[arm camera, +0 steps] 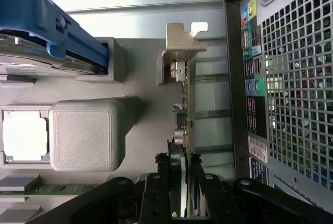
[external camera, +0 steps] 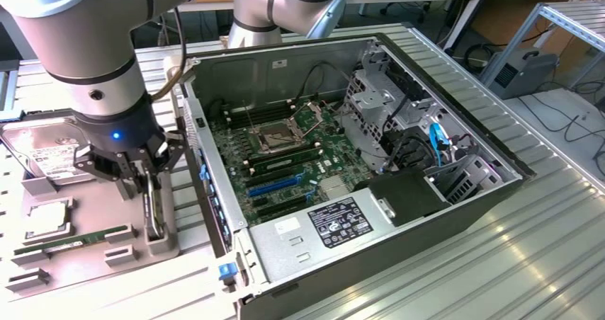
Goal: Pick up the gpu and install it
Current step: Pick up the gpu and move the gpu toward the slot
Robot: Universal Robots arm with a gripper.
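One gripper [external camera: 142,182] is down over the grey parts tray [external camera: 85,270] at the exterior view's left, just beside the open PC case [external camera: 378,157]. Jaws clamped on the gpu [arm camera: 188,104], which stands on edge along the tray's case-side rim (silver bracket end away from the fingers [arm camera: 169,193]). Hard drive [external camera: 42,153], CPU [external camera: 47,221] and RAM stick [external camera: 71,241] sit in tray pockets.

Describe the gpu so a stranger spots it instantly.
Left of the open dark computer case in the exterior view sits a grey parts tray. At its case-side edge stands the gpu, a thin green card; alone among the parts, it has a silver end bracket.
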